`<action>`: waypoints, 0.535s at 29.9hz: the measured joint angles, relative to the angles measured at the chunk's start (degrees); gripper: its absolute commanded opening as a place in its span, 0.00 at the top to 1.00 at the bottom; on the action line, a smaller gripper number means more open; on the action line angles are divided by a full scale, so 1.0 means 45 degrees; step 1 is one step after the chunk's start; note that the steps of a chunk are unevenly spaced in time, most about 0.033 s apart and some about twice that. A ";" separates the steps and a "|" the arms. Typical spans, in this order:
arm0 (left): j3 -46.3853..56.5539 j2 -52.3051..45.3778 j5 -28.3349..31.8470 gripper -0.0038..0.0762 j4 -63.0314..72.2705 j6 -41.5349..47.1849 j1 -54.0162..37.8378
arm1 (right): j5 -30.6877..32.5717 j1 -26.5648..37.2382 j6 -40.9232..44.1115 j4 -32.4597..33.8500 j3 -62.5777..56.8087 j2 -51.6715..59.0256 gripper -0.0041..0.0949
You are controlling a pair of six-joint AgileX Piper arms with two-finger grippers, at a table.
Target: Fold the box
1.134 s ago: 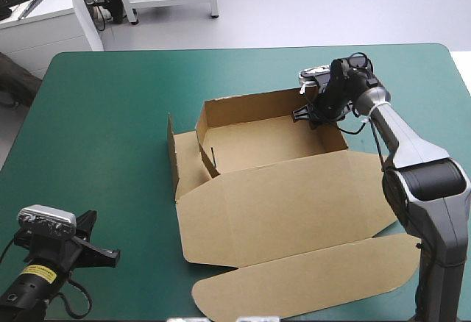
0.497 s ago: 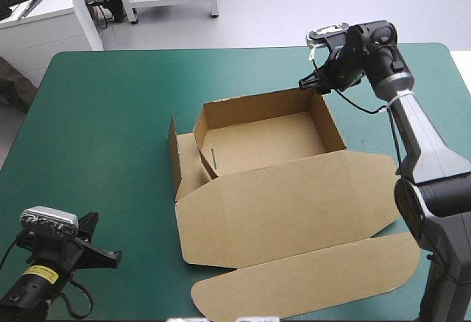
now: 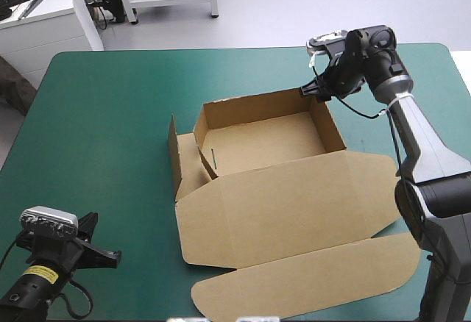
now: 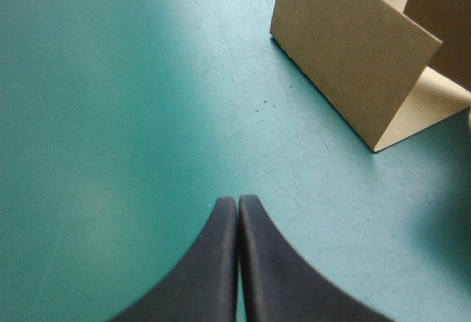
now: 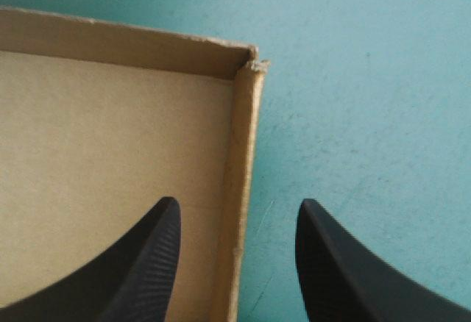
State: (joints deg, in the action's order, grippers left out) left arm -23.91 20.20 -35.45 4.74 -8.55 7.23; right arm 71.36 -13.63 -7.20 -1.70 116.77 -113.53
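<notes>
Brown cardboard box (image 3: 265,142) sits right of centre on the teal-green table cover (image 3: 110,116), toward the far side. Done, as judged from how it lies: far wall, right wall (image 5: 244,138) and inner left wall stand raised, forming an open tray. Left to do: the outer left panel (image 3: 174,153) stands loose beside the tray, apparently not tucked over, and the broad lid (image 3: 294,204) with its rounded tuck flap (image 3: 309,278) lies flat toward the near edge. Estimate: roughly midway. Right gripper (image 5: 237,208): black fingers spread apart, straddling the right wall just short of the far right corner, one over the tray floor, one over the cover outside; no contact visible, nothing held. Left gripper (image 4: 238,201): fingers pressed together in a point, empty, at the near left corner, well apart from the box
</notes>
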 measured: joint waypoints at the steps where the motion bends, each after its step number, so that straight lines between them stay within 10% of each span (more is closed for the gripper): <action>1: 0.0000 0.0000 0.0000 0.96 0.0000 0.0000 0.0000 | -0.0014 0.0000 0.0000 0.0000 -0.0195 -0.0167 0.50; 8: 0.0000 0.0000 0.0000 0.96 0.0000 0.0000 0.0000 | -0.0096 0.0000 0.0000 -0.0009 -0.0753 -0.1675 0.55; 16: 0.0000 0.0000 0.0000 0.96 0.0000 0.0000 0.0000 | -0.0035 0.0013 0.0386 -0.0094 -0.0714 -0.2142 0.97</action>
State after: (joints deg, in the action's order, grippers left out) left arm -23.91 20.20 -35.45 4.74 -8.55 7.23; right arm 71.20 -13.57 -5.46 -2.12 113.56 -123.17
